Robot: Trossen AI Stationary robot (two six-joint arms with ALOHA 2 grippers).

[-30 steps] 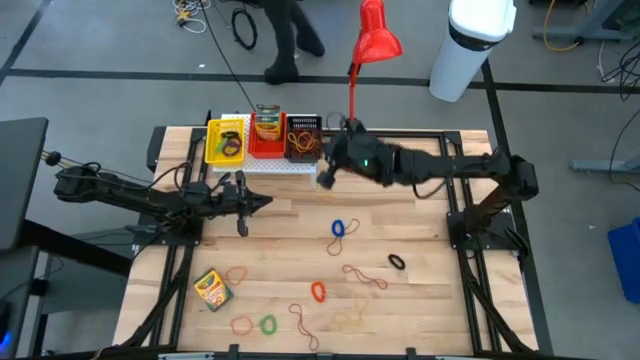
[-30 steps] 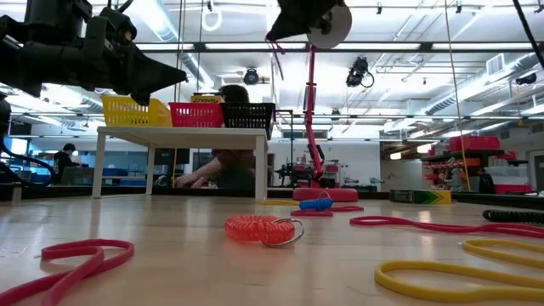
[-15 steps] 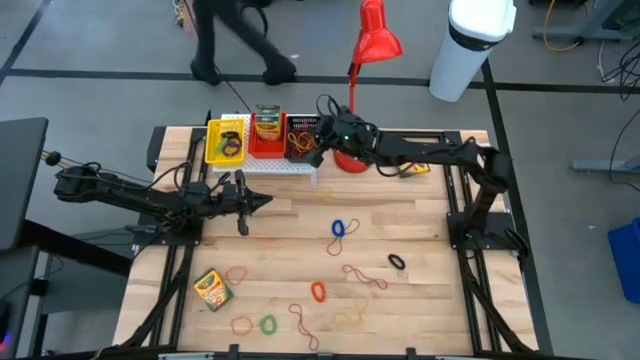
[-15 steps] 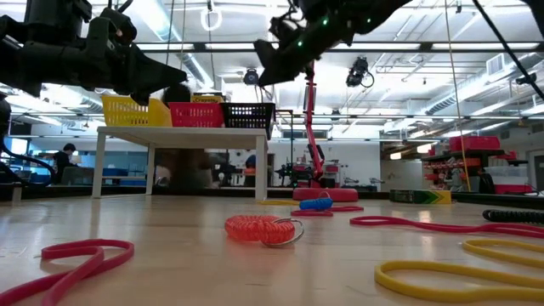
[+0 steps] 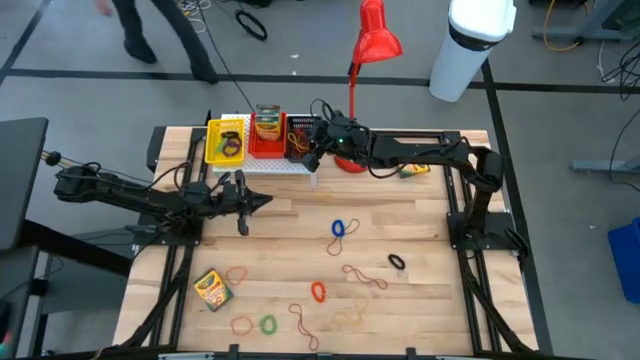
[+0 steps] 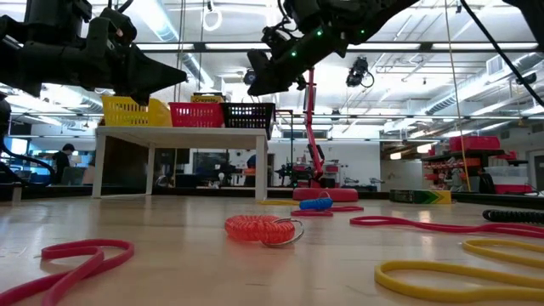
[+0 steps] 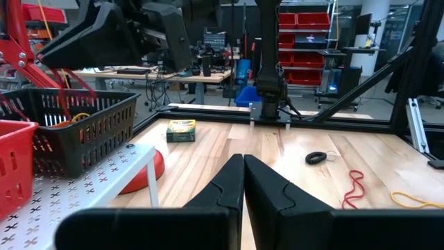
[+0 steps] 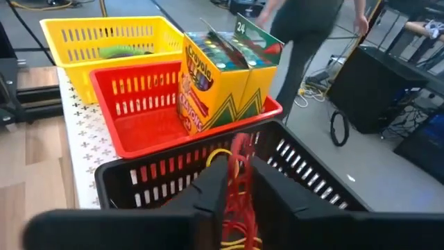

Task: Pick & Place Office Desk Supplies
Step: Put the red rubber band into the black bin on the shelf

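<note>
My right gripper (image 5: 308, 155) hovers above the black basket (image 5: 300, 130) on the white rack (image 5: 262, 165) at the table's far edge, partly open around a red rubber band (image 8: 240, 187). Beside the black basket a red basket (image 8: 139, 118) holds a green-and-yellow crayon box (image 8: 222, 76), and a yellow basket (image 8: 104, 35) stands beyond it. My left gripper (image 5: 262, 203) is shut, pointing level above the table's left half. More rubber bands, blue (image 5: 342, 228), black (image 5: 397, 262) and red (image 5: 318, 292), lie flat on the wood, as does a crayon box (image 5: 211, 288). My right gripper has the red rubber band's upper part (image 8: 239, 156) between its two fingers, which slant down from the table's right side. The loops (image 7: 69, 80) hang slack below the fingers over the black basket's open top, clear of the table.
The red desk lamp (image 5: 375, 40) rises from its base (image 5: 350, 162) just right of the rack, close beside my right arm. Another crayon box (image 5: 413, 170) lies at the far right. A person walks on the floor beyond the far edge. Bare wood lies between the arms.
My right gripper has swung toward the table's left and come down from high above the lamp base to just over the black basket, carrying the red rubber band. The person beyond the table has walked toward the left.
</note>
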